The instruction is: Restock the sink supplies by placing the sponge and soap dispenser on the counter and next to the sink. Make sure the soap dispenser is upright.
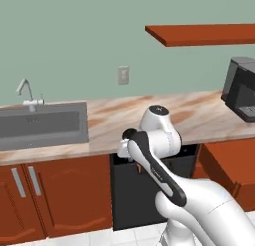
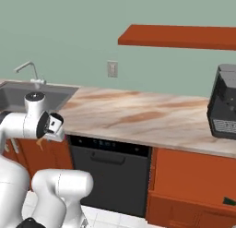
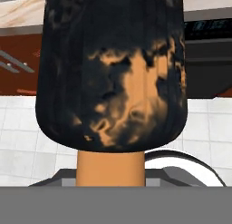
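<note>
From the left base view, we see the tabletop [image 1: 199, 115] bare beside the sink [image 1: 42, 125]. From the right base view, our tool [image 2: 46, 138] hangs low before the cabinets. In the hand view, the tool pinches the soap dispenser [image 3: 111, 73], carried inverted, pump toward the camera, so it needs righting.

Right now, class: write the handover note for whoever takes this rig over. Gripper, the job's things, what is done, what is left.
Gripper: shut on the soap dispenser, held low in front of the cabinets, below the counter edge.
Sponge: cannot tell where it is.
Sink: left of the arm, nothing set beside it.
Done: dispenser picked up.
Left: stand the dispenser upright on the counter next to the sink, then find and place the sponge.
</note>
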